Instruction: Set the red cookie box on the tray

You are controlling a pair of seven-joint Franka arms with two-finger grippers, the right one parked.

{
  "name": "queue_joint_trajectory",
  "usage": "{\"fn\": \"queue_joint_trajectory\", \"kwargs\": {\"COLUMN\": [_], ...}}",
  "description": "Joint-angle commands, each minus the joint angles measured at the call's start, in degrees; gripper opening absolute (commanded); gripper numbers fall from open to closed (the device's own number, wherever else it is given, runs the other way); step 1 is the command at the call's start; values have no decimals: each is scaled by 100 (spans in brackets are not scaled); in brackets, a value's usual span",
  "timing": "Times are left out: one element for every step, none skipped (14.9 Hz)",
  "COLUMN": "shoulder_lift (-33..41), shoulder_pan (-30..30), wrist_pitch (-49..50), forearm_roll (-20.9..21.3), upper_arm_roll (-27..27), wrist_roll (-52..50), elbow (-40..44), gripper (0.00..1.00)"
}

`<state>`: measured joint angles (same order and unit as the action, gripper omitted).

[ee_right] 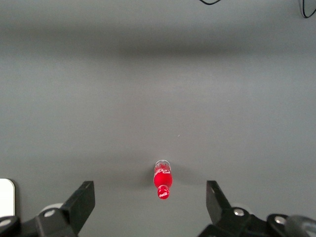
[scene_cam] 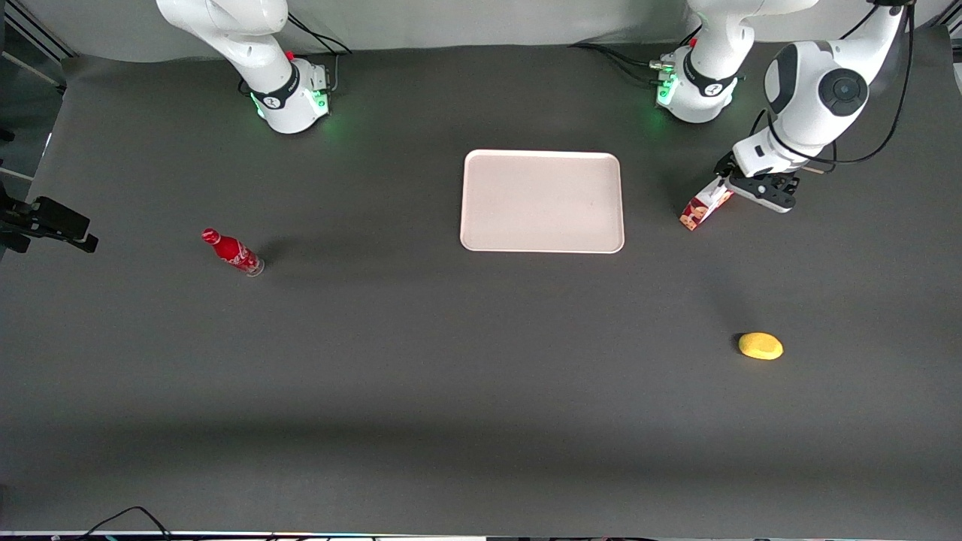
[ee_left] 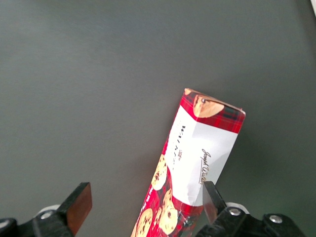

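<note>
**Kid:** Red little bottle first! The red bottle point(scene_cam: 232, 252) with white writing stands upright on the dark grey table point(scene_cam: 421, 376), way over at the parked arm's end.

**Helper:** Yes. Next comes the tray point(scene_cam: 542, 201). It is flat and pale pinkish-white, and it sits in the middle of the table with nothing on it.

**Kid:** And the red cookie box point(scene_cam: 704, 204)?

**Helper:** It is beside the tray, toward the working arm's end, not touching it. It stands upright.

**Kid:** What is the arm doing?

**Helper:** The white left arm point(scene_cam: 815, 94) bends down from above, and its gripper point(scene_cam: 733, 189) is right at the top end of the box.

**Kid:** Are the fingers squeezing it?

**Helper:** No. In the wrist view the gripper point(ee_left: 147, 202) has its two fingers spread wide apart. The box point(ee_left: 197, 168) stands between them, close against one dark finger point(ee_left: 213, 200). I cannot tell if they touch. The other finger point(ee_left: 79, 203) is well away from it.

**Kid:** And the yellow thing?

**Helper:** A small yellow lump point(scene_cam: 760, 346) lies nearer the front camera than the box, alone on the table.
</note>
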<state>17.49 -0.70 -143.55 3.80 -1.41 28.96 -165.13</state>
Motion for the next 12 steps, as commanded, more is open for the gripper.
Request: {"fn": "queue_joint_trajectory", "kwargs": {"shoulder_lift": [-281,-351,-361,-335,-291,-256,-194,-150,-150,-141,-141,-141], "shoulder_pan": [-44,-44,-44,-44,-44,-44,-44,-44,-44,-44,-44,-35], "wrist_pitch": [-525,-482,-420,-298,-201,-95,-16,72,194,344,563,921], "forearm_roll": [51,59,51,51,51,51,42,42,33,24,16,15], "upper_arm_roll": [9,9,9,9,9,9,9,9,9,-17,-26,-17], "wrist_roll": [320,320,320,320,320,329,329,338,338,347,347,356], "elbow": [-441,-441,-450,-441,-441,-441,-441,-389,-319,-231,-47,250], "gripper": [100,100,100,100,100,100,100,100,100,100,100,100]}}
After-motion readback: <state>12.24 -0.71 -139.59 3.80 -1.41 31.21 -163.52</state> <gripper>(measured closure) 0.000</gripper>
